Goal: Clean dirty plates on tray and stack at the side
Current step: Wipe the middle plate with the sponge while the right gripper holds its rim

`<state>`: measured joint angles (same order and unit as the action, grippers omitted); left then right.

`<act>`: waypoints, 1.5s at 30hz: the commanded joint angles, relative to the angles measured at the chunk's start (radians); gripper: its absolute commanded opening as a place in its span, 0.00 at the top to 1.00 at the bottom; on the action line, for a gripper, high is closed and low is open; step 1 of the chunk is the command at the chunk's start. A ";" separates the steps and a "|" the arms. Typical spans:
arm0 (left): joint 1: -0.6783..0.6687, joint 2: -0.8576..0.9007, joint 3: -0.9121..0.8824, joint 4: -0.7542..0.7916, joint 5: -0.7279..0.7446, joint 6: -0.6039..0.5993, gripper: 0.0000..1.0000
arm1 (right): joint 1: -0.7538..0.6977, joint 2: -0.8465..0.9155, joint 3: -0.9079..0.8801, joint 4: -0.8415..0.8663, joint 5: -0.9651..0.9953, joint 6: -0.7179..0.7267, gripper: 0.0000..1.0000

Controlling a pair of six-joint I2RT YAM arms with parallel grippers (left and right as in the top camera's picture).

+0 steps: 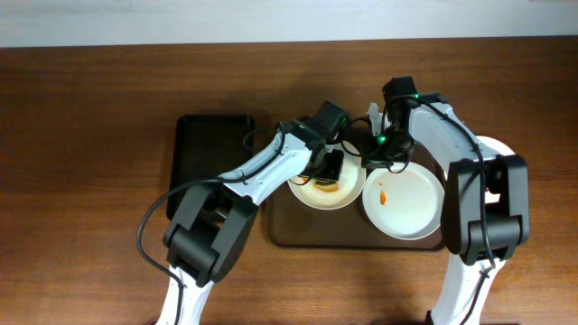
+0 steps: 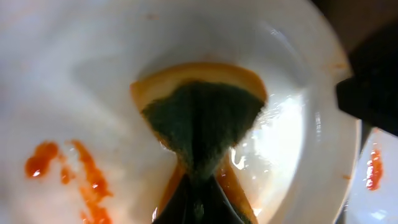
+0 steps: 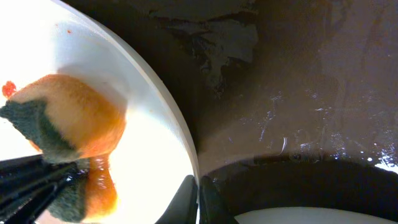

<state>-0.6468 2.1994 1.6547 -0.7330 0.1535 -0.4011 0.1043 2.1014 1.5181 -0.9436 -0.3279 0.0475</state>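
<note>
Left gripper (image 2: 194, 208) clamped on sponge (image 2: 202, 118), green scour face over orange body, pressed into plate (image 1: 350, 194). Red sauce (image 2: 87, 177) streaks the plate's floor beside the sponge, with a wet sheen around it. Right gripper (image 3: 199, 202) is pinched tight on the same plate's rim. The plate sits in the left half of tray (image 1: 280, 230). Second plate (image 1: 411, 212) lies just beside it on the tray, with one red smear near its centre. Third plate (image 1: 497, 146) is off the tray, mostly hidden by the right arm. Black tray (image 1: 212, 149) lies close beside the tray's left end.
</note>
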 commanded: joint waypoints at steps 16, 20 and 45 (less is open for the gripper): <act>0.128 0.032 -0.036 -0.090 -0.223 0.062 1.00 | 0.001 -0.002 -0.003 -0.005 -0.008 -0.005 0.96; 0.128 0.032 -0.036 -0.072 -0.299 0.061 1.00 | 0.001 -0.002 -0.003 -0.005 -0.008 -0.005 0.96; 0.187 0.028 0.438 -0.503 -0.117 0.181 1.00 | 0.001 -0.002 -0.003 -0.006 -0.009 -0.005 0.96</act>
<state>-0.4831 2.2204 2.0983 -1.2755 -0.2474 -0.3363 0.1070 2.1014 1.5181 -0.9463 -0.3573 0.0479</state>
